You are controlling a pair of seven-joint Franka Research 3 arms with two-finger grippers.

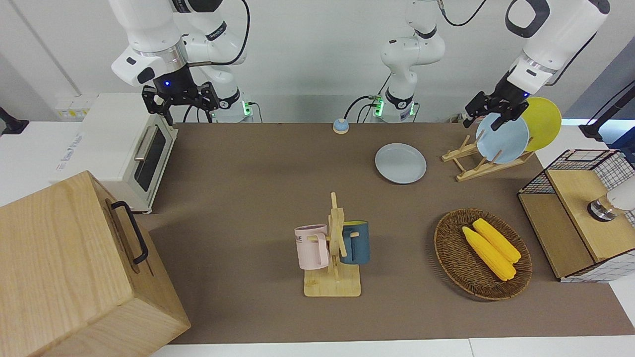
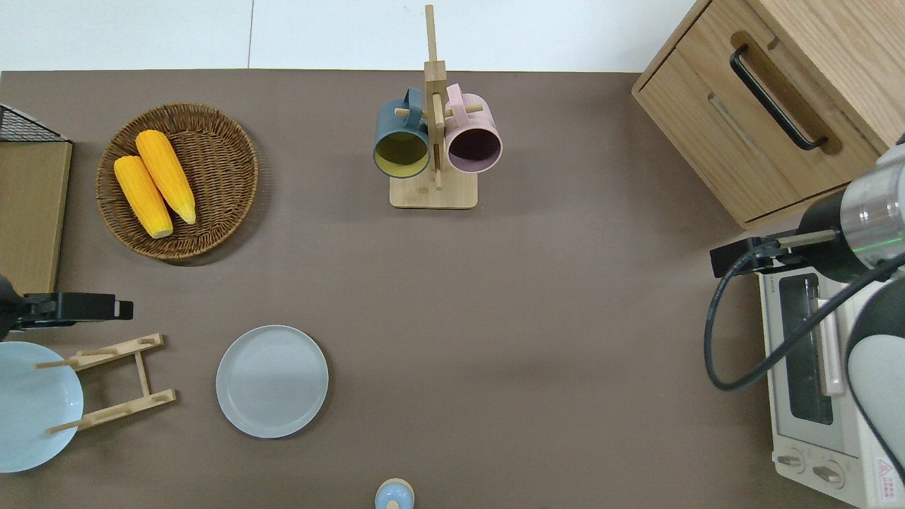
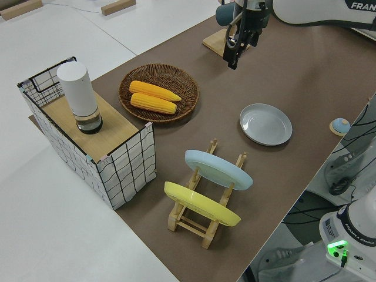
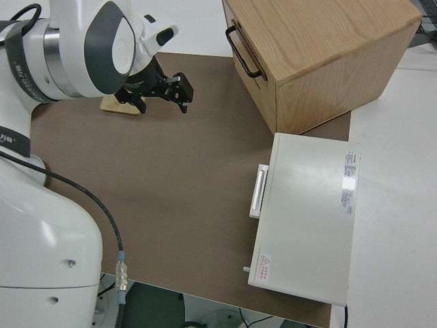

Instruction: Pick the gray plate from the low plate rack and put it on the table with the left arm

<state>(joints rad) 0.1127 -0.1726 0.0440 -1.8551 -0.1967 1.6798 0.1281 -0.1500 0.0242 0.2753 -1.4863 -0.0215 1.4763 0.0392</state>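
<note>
pale gray plate (image 2: 272,381) lies flat on the brown surface (image 2: 537,318), just beside the low plate rack (image 2: 117,382) toward the right arm's end, not touching it. nothing grips it.

low plate rack of light wood carries a light blue plate (image 1: 502,138) leaning in its pegs and a yellow plate (image 1: 542,122) in the slot nearer the left arm's end. slots toward the table's middle stand bare.

left claw (image 1: 487,115) hangs in the air, fingers apart and holding nothing. overhead view puts it over the surface at the rack's end farther from the robots, near the blue plate's edge. left arm (image 1: 545,39) slopes down steeply from the shoulder, wrist tilted, claw pointing down and inward.

right arm is parked, its claw (image 1: 181,99) spread wide and holding nothing.

surface: dull brown top with white edges. wicker basket (image 1: 449,250) with two ears of corn (image 1: 491,246) sits farther from the robots than the gray plate. mug stand (image 1: 337,248) mid-surface, a pink mug (image 1: 311,246) and a dark blue mug (image 1: 358,242) hung on it. small blue bell (image 1: 340,126) at the edge nearest the robots. wire-and-wood crate (image 3: 88,138) at the left arm's end, white cylinder (image 3: 79,97) on top. white toaster oven (image 1: 129,148) and a wooden box (image 1: 74,267) with a black handle at the right arm's end. plain white wall rises at the robots' side.
</note>
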